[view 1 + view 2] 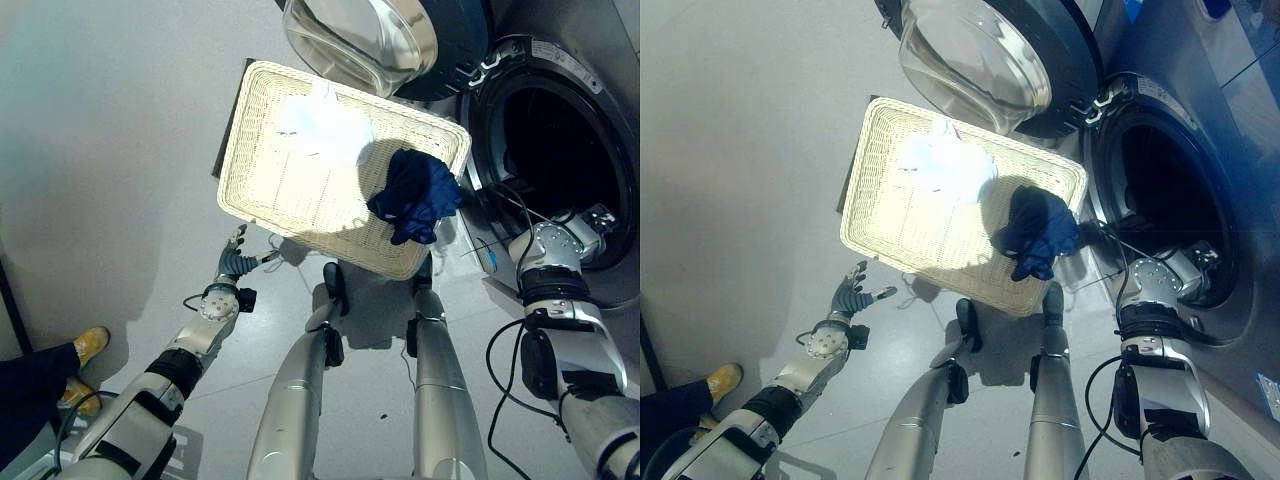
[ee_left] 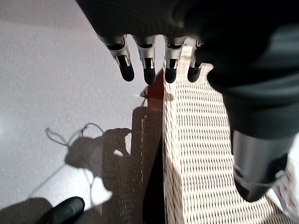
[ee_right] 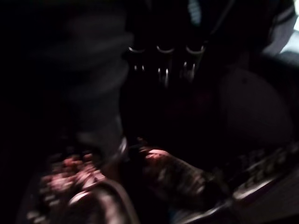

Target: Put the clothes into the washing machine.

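A person's yellow shoe (image 1: 90, 344) and dark trouser leg show at the far left on the pale grey floor (image 1: 100, 150). The left hand (image 1: 236, 262) hovers over the floor just beside the near left corner of the cream rectangular woven wicker basket (image 1: 270, 190), its fingers (image 2: 149, 70) straight and spread, holding nothing; in the left wrist view the fingertips hang above the basket's rim without clearly touching it. The basket sits on a brown stand or box in front of the machine. Inside it, a crumpled white cloth (image 1: 322, 125) lies toward the far side, and a crumpled dark blue garment (image 1: 415, 195) lies at the right end, draped over the rim nearest the drum. Behind the basket, the round glass door (image 1: 360, 40) of the silver front-loading washing machine (image 1: 560, 70) stands swung open. To the right, the dark drum opening (image 1: 560, 150) gapes. The right hand (image 1: 600, 222) reaches inside that opening; whether its fingers are curled or straight, I cannot tell, as the right wrist view is too dark to read.
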Robot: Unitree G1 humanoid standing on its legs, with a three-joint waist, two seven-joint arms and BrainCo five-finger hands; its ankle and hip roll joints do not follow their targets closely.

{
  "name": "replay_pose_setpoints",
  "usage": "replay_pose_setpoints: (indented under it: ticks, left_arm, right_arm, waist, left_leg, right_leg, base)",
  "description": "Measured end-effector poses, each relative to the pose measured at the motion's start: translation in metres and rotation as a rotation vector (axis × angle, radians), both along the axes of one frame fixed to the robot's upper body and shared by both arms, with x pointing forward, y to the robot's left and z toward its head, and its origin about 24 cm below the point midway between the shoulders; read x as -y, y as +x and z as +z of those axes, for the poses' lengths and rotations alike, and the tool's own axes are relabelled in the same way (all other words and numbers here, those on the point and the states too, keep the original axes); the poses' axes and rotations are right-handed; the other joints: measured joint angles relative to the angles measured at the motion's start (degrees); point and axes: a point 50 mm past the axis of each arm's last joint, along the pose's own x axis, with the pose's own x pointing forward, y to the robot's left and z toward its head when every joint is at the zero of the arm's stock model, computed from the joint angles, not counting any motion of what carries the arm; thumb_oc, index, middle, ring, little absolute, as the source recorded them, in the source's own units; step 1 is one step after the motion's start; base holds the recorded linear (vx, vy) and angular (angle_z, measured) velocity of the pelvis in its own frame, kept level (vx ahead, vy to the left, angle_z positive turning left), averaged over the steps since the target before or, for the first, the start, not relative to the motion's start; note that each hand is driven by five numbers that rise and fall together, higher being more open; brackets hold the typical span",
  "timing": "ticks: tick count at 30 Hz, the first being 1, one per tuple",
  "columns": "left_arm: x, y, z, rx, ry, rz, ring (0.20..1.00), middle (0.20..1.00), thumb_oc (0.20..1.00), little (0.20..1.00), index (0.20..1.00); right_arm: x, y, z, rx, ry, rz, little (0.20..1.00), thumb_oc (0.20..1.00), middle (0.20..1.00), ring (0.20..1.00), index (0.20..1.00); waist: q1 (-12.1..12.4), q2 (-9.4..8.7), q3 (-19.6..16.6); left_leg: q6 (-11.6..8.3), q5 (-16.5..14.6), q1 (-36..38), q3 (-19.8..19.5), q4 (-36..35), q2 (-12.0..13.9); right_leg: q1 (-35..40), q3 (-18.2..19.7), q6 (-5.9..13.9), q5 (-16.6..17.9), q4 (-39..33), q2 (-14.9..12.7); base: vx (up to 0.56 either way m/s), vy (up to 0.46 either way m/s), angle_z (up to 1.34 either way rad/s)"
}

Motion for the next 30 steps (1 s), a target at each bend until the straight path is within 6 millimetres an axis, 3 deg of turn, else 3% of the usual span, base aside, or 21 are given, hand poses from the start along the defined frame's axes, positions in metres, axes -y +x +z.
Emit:
replay_pose_setpoints:
  ticks: [5, 7, 8, 14, 16, 18, 20, 23, 30]
  left_arm:
    - [0.011, 0.008, 0.025, 0.115, -0.011, 0.011, 1.0, 1.0, 1.0, 1.0, 1.0]
    - [0.014, 0.01, 0.033, 0.154, -0.008, 0.024, 1.0, 1.0, 1.0, 1.0, 1.0]
    - [0.018, 0.014, 0.047, 0.224, -0.019, 0.034, 1.0, 1.0, 1.0, 1.0, 1.0]
    - [0.024, 0.014, 0.068, 0.359, 0.007, 0.071, 1.0, 1.0, 1.0, 1.0, 1.0]
    - [0.025, 0.016, 0.077, 0.408, 0.013, 0.102, 1.0, 1.0, 1.0, 1.0, 1.0]
    - [0.026, 0.017, 0.079, 0.418, 0.011, 0.103, 1.0, 1.0, 1.0, 1.0, 1.0]
    - [0.027, 0.02, 0.089, 0.461, 0.04, 0.115, 1.0, 1.0, 1.0, 1.0, 1.0]
    - [0.026, 0.025, 0.1, 0.493, 0.074, 0.145, 1.0, 1.0, 1.0, 1.0, 1.0]
    - [0.022, 0.038, 0.124, 0.546, 0.156, 0.233, 1.0, 1.0, 1.0, 1.0, 1.0]
  right_arm:
    - [-0.021, 0.018, -0.017, 0.03, -0.208, 0.298, 1.0, 1.0, 1.0, 1.0, 1.0]
    - [-0.026, 0.019, -0.022, 0.056, -0.236, 0.327, 1.0, 1.0, 1.0, 1.0, 1.0]
    - [-0.032, 0.019, -0.03, 0.078, -0.282, 0.365, 1.0, 1.0, 1.0, 1.0, 1.0]
    - [-0.032, 0.018, -0.045, 0.048, -0.375, 0.387, 1.0, 1.0, 1.0, 1.0, 1.0]
    - [-0.032, 0.017, -0.046, -0.072, -0.571, 0.416, 1.0, 1.0, 1.0, 1.0, 1.0]
    - [-0.032, 0.016, -0.047, -0.098, -0.605, 0.42, 1.0, 1.0, 1.0, 1.0, 1.0]
    - [-0.034, 0.012, -0.05, -0.222, -0.795, 0.432, 1.0, 1.0, 1.0, 1.0, 1.0]
    - [-0.038, 0.008, -0.051, -0.271, -0.922, 0.426, 1.0, 1.0, 1.0, 1.0, 1.0]
    - [-0.063, -0.001, -0.073, -0.214, -0.909, 0.484, 1.0, 1.0, 1.0, 1.0, 1.0]
  waist:
    - [-0.26, 0.09, -0.02]
    - [-0.22, 0.09, -0.02]
    - [-0.06, 0.12, -0.02]
    - [0.22, 0.23, -0.08]
    - [0.25, 0.24, -0.09]
    - [0.36, 0.25, -0.09]
    - [0.32, 0.24, -0.09]
    - [-0.24, 0.24, -0.09]
    - [-2.92, 0.23, -0.09]
  left_leg:
    - [-0.16, 0.55, -3.35, -0.27, 0.25, 0.52]
    - [-0.26, 0.55, -3.85, -0.52, 0.36, 0.68]
    - [-0.39, 0.58, -4.27, -0.75, 0.37, 0.9]
    - [-0.74, 0.87, -4.35, -1.58, -0.1, 0.98]
    - [-1.05, 1.42, -4.46, -1.96, -0.72, 1.04]
    - [-1.12, 1.56, -4.54, -2.06, -0.88, 1.09]
    - [-1.29, 1.74, -5.39, -2.17, -1.26, 1.13]
    - [-1.3, 1.74, -6.45, -1.74, -1.2, 1.22]
    - [-1.4, 1.63, -6.45, -0.73, -1.04, 1.28]
  right_leg:
    - [-2.97, -0.23, -0.46, 0.85, -0.73, 0.57]
    - [-3.39, -0.32, -0.61, 0.96, -0.69, 0.72]
    - [-3.75, -0.91, -0.8, 0.99, -0.7, 0.83]
    - [-3.76, -2.26, -1.21, 0.78, -0.6, 0.76]
    - [-3.95, -3.0, -1.49, 0.63, -0.54, 0.77]
    - [-4.08, -3.13, -1.55, 0.6, -0.49, 0.8]
    - [-5.47, -3.14, -1.91, 0.32, 0.4, 0.9]
    - [-7.01, -2.8, -1.97, 0.31, 0.87, 1.01]
    - [-7.76, -1.56, -1.97, 0.27, 1.35, 1.23]
  base:
    - [-0.03, -0.041, -0.05]
    - [0.0, 0.0, 0.0]
    - [0.0, 0.0, 0.0]
    - [-0.03, 0.007, 0.04]
    - [-0.03, 0.032, 0.07]
    - [-0.01, 0.021, 0.05]
    - [-0.01, 0.069, 0.03]
    - [0.0, 0.115, -0.04]
    - [0.01, 0.13, -0.06]
